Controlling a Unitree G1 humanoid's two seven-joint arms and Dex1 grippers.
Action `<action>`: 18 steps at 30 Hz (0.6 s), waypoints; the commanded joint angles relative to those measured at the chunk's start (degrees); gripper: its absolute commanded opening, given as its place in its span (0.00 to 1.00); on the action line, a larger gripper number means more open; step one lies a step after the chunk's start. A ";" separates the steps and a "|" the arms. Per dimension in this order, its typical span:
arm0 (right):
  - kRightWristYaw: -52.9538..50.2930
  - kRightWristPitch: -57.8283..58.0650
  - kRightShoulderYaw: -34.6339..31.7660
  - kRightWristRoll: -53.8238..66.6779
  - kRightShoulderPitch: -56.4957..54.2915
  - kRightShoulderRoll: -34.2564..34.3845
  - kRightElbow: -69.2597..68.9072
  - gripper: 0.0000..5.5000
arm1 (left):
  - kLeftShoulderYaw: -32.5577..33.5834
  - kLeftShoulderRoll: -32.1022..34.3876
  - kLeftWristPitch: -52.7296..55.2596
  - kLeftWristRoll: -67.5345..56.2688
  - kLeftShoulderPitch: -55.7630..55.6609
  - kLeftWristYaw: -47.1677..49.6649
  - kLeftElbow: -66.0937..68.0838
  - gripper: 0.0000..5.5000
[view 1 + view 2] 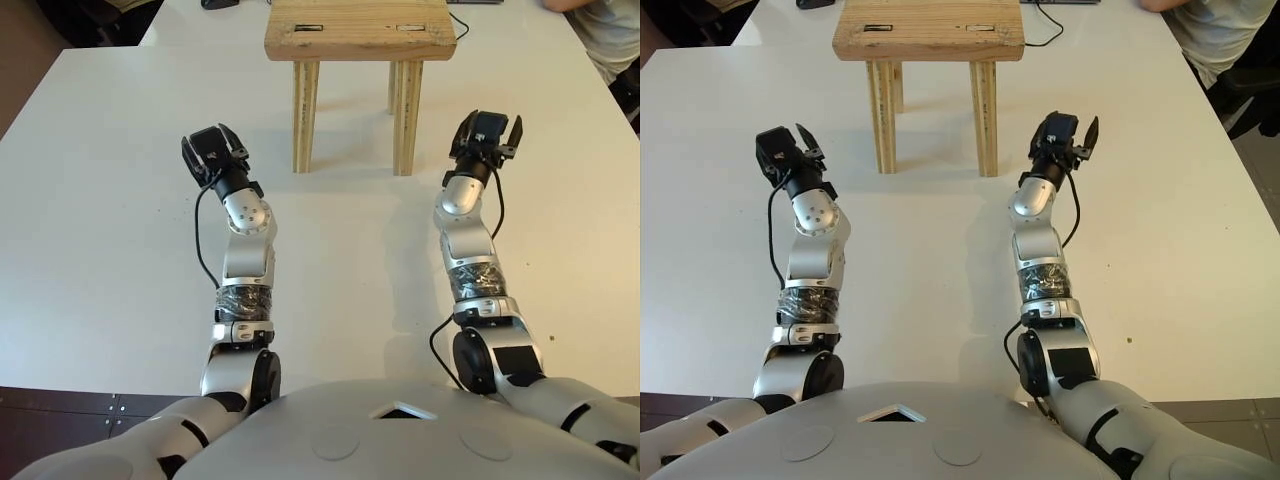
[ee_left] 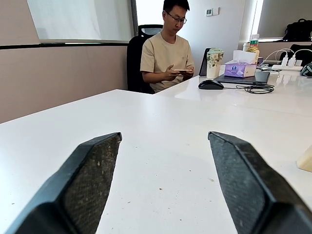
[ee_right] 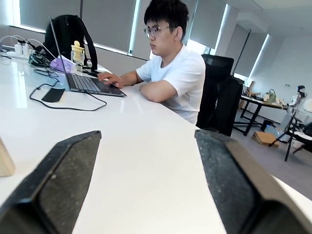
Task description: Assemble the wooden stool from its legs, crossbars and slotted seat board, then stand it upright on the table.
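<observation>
Far edge of stool [image 1: 360, 40] out of frame, rear legs [image 1: 900, 88] barely visible

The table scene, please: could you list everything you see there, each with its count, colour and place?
stool: one, pale wood, standing upright at the table's far middle
table: one, white, under everything
mouse: one, black, far edge, left of the stool
laptop: one, dark, open, far edge, right of the stool
left tool: one, black, open and empty, nearer than the stool, to its left
right tool: one, black, open and empty, to the stool's right
</observation>
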 commanded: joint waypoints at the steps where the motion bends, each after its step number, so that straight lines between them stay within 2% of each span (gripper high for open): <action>1: 1.74 -1.01 1.68 -1.25 -1.42 -1.08 -0.07 0.65 | -0.12 -1.36 -0.48 0.69 2.45 0.39 -3.14 0.60; 10: 3.21 -1.87 1.49 -0.57 -4.81 -2.40 2.71 0.65 | 1.39 -3.85 -1.25 -0.89 1.92 2.99 -4.61 0.60; 18: 2.44 -2.70 2.54 -1.02 -3.84 -0.73 3.20 0.65 | 2.26 -1.24 -1.25 -2.27 1.01 0.46 -3.72 0.60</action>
